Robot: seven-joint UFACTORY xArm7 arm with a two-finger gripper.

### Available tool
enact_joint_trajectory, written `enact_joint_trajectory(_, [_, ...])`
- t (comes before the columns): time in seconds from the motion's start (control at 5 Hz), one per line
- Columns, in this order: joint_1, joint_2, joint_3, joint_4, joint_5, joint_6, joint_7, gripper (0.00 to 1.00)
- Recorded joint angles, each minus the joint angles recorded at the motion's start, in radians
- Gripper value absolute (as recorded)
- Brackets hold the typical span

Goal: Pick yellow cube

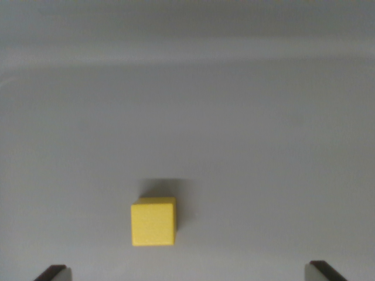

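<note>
Yellow cube [153, 221] sits alone on my grey worktop [263, 146], lower centre-left of frame. My pincer [187, 273] is spread wide, tips at the bottom corners, empty. Cube looks light, rigid, flat-sided (probably foam or wood); grip opposite vertical faces.

The small yellow cube [153, 221] has a matt, even finish with no highlights or reflections; its faces look smooth and uniformly coloured, consistent with painted wood or foam, though the exact material cannot be told. The pale grey table surface [246, 129] under it is smooth and matt, with only soft, diffuse shading toward the far edge. The two dark fingertips [54, 273] of the gripper [187, 272], at the near left and near right corners, appear dull black, without gloss; their material cannot be told.
</note>
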Motion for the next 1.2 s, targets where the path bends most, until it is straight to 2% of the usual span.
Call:
enact_joint_trajectory(0.2, [0.0, 0.0, 0.0, 0.0, 0.0, 0.0, 0.0, 0.0])
enact_joint_trajectory(0.4, [0.0024, 0.018, 0.004, -0.031, 0.0034, -0.044, -0.001, 0.0])
enact_joint_trajectory(0.6, [0.0024, 0.018, 0.004, -0.031, 0.0034, -0.044, -0.001, 0.0])
enact_joint_trajectory(0.8, [0.0049, 0.037, 0.008, -0.062, 0.0068, -0.089, -0.002, 0.0])
enact_joint_trajectory(1.0, [0.0049, 0.037, 0.008, -0.062, 0.0068, -0.089, -0.002, 0.0])
enact_joint_trajectory(1.2, [0.0074, 0.056, 0.012, -0.094, 0.0104, -0.136, -0.003, 0.0])
